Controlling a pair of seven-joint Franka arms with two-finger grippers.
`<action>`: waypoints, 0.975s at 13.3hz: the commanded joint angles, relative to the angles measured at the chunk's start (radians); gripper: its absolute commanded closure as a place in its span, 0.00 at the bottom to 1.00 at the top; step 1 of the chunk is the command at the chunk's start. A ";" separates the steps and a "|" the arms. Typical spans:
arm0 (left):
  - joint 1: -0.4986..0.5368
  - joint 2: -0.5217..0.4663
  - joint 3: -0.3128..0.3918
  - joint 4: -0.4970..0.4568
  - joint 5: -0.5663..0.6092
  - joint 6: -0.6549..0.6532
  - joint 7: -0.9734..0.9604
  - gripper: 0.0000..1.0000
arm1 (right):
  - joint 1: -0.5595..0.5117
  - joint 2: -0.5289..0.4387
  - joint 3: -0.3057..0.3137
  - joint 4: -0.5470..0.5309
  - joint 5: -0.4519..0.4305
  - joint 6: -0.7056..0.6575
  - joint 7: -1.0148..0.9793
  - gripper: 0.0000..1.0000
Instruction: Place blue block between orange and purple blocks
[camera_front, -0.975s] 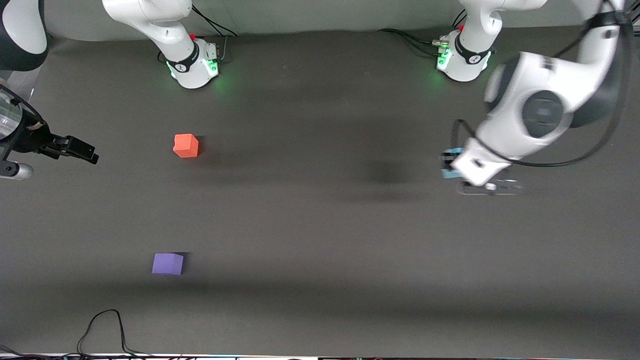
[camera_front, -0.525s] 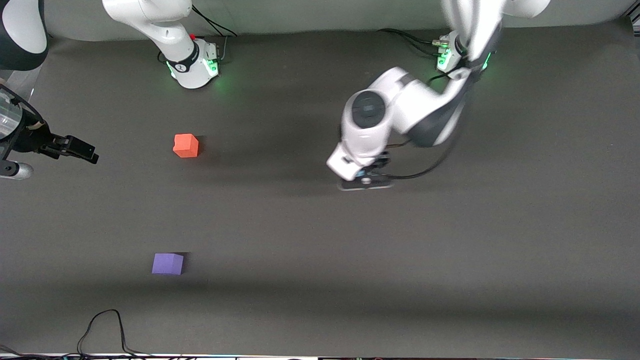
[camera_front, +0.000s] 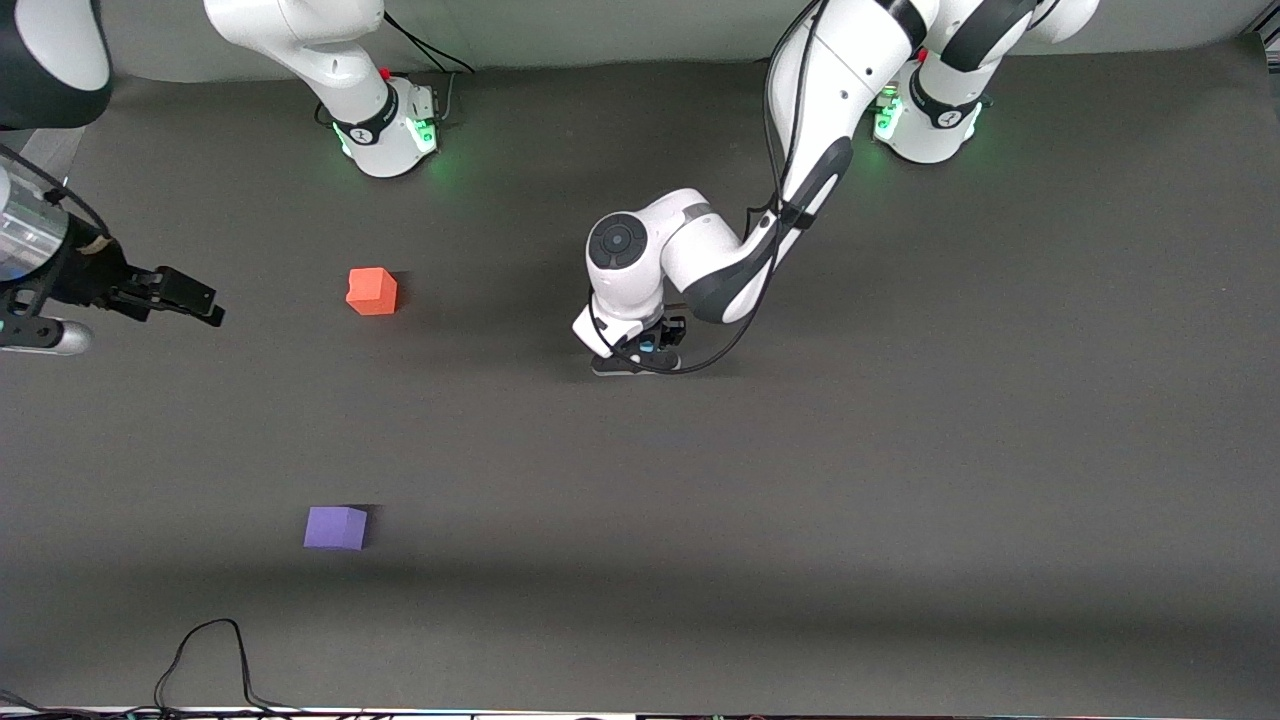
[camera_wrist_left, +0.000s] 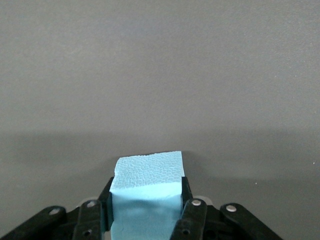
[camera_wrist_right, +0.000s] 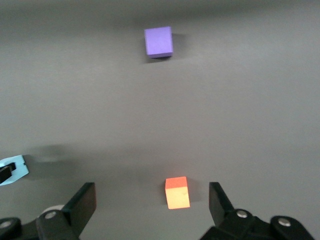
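Dark grey tabletop (camera_front: 900, 480), pretty bare. Left gripper (camera_front: 652, 348) hangs over the middle of the table with its fingers clamped on the blue block (camera_wrist_left: 146, 192), carried in the air. Orange block (camera_front: 372, 291) and purple block (camera_front: 335, 527) sit well apart toward the right arm's end, purple nearer the front camera. Right gripper (camera_wrist_right: 150, 205) is moving in high above that end, fingers spread wide, holding nothing. Risks from here: letting go short of the gap so the cube ends up off the line between them, or the arms crowding each other since the right one is already moving in.
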 joint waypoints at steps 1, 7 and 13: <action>-0.023 0.022 0.017 0.030 0.028 0.002 -0.009 0.00 | 0.081 0.032 -0.007 0.004 0.048 0.035 -0.006 0.00; 0.089 -0.236 0.006 0.035 -0.094 -0.288 0.103 0.00 | 0.210 0.164 0.021 0.001 0.079 0.186 0.017 0.00; 0.483 -0.476 0.011 0.033 -0.218 -0.631 0.575 0.00 | 0.210 0.334 0.267 0.001 -0.019 0.422 0.461 0.00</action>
